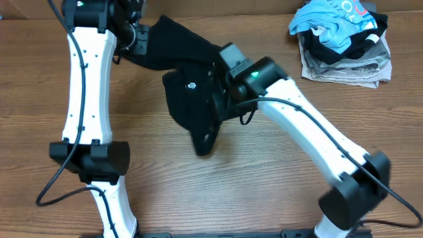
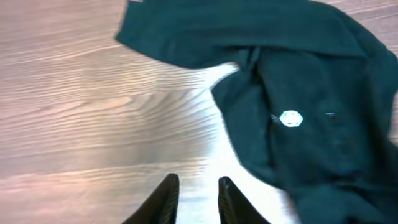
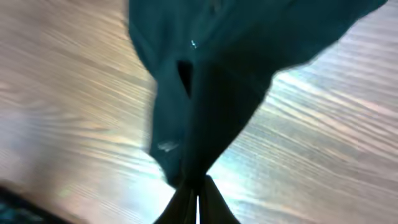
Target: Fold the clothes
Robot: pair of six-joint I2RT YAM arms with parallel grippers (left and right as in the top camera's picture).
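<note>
While the clothes point(image 1: 192, 99) are being pinched at a fold by the clenched right gripper point(image 3: 198, 193), the left gripper point(image 2: 198, 199) is being carried released, empty, cloth lying ahead-right of it; spreading step judged; a free edge is being called for next

Wood-grain table point(image 1: 198, 198). Black garment point(image 1: 192, 112) lies crumpled at centre-top. Grey-white folded fabric point(image 1: 344, 69) sits at the far right corner, well apart, with a blue shirt point(image 1: 337, 23) heaped on it.
</note>
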